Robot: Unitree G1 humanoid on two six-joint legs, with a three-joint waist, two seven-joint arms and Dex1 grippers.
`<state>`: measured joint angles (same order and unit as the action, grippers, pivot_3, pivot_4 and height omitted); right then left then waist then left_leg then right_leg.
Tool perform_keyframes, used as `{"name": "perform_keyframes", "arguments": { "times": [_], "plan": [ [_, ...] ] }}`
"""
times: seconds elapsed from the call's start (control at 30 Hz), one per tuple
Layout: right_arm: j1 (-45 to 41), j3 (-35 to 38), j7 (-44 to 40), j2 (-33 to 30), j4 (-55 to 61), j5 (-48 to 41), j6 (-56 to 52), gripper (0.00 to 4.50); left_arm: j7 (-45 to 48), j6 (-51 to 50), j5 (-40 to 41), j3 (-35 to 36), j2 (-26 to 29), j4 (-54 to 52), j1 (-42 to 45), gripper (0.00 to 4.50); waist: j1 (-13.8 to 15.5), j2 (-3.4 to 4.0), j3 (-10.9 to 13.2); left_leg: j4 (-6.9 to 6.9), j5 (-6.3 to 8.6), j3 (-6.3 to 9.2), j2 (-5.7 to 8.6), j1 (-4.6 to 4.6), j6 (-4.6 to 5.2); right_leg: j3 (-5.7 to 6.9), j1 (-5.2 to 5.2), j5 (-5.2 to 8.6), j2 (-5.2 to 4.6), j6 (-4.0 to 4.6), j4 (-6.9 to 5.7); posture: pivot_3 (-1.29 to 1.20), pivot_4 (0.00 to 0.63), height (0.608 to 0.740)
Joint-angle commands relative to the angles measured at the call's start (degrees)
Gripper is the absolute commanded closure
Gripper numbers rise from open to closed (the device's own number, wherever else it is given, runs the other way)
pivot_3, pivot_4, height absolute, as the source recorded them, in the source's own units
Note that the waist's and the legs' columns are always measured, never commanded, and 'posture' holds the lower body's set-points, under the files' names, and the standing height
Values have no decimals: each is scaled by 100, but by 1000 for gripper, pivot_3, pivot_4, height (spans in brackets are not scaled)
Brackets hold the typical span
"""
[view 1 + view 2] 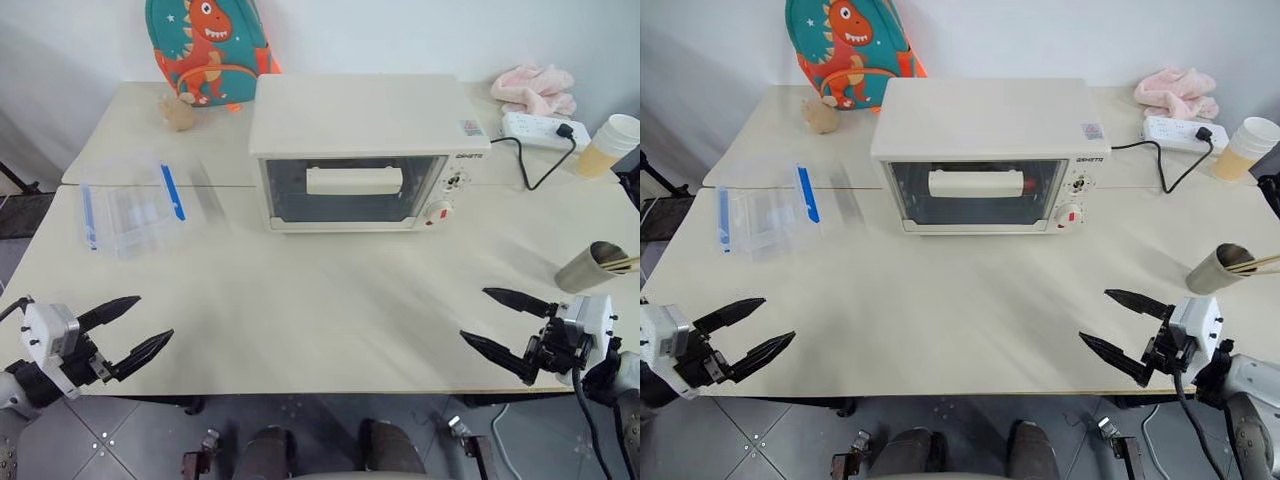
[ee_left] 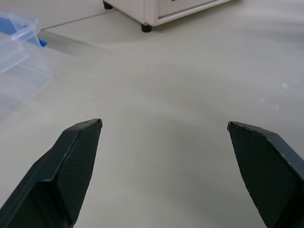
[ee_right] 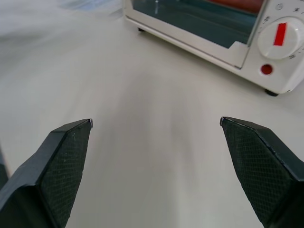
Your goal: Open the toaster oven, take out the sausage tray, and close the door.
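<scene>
Broad bare stretch of pale cream tabletop (image 1: 330, 320) between the near edge and the cream-white boxy toaster oven (image 1: 365, 150), set at 12 o'clock toward the far side. Glass-paned door (image 1: 350, 190) with wide cream bar handle (image 1: 354, 180) shut; a hint of red behind the glass, tray itself not made out. Clear plastic box with blue clips (image 1: 130, 205) at 10 o'clock, near the left edge. Steel cup with chopsticks (image 1: 592, 266) at 3 o'clock; white power strip (image 1: 540, 128), paper cup (image 1: 610, 145) and pink cloth (image 1: 535, 88) at 1 to 2 o'clock. White wall behind; dinosaur backpack (image 1: 205, 45) at 11 o'clock. Left gripper (image 1: 135, 328) at 8 o'clock, over the near edge, fingers spread wide, holding nothing. Right gripper (image 1: 505, 322) at 4 o'clock, likewise wide apart, empty, touching nothing.
</scene>
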<state>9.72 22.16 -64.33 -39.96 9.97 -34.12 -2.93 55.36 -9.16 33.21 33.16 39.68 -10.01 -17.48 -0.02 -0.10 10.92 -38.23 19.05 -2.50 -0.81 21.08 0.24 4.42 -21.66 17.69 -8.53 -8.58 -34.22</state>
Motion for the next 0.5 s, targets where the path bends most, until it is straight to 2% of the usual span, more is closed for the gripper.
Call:
{"name": "perform_keyframes", "arguments": {
  "times": [0.03, 0.17, 0.27, 0.37, 0.5],
  "plan": [
    [-375, -180, 67, 58, -8, -61, -74, 0, -23, 102, 16, 46, 33, -39, 169, 14, -3, -1, -1, 0, 0, 0, 0, 0, 0, 0, 0, 0, 0, 0, -1, 0, 150, 740],
    [-1249, -472, 398, 93, 108, -509, -873, 0, 11, -611, 986, 332, -82, -162, 277, 14, -28, 0, 0, -3, -1, 0, -6, -4, -2, 0, -2, 0, -1, 0, -16, 0, 150, 740],
    [-2212, -754, 601, 161, -43, -779, -1518, 0, -7, -951, 1669, 533, -186, -106, 501, 14, -30, 1, 1, -4, 1, 3, -9, -4, -5, 2, -8, 0, -1, 0, -25, 0, 150, 740],
    [-3069, -1110, 546, 230, -361, -751, -1925, 0, -158, -1170, 1854, 303, -304, -488, 551, 14, -26, 2, 1, -10, 1, 4, -7, 0, -5, 3, -12, 0, -3, 0, -30, 0, 150, 740],
    [-3771, -1404, 543, 406, -765, -607, -2103, 0, -210, -1281, 1869, 21, -388, -771, 682, 14, 17, -3, -2, -11, 2, 22, -2, 9, -6, 12, -13, -2, -2, -3, -38, 0, 150, 740]
  ]
}}
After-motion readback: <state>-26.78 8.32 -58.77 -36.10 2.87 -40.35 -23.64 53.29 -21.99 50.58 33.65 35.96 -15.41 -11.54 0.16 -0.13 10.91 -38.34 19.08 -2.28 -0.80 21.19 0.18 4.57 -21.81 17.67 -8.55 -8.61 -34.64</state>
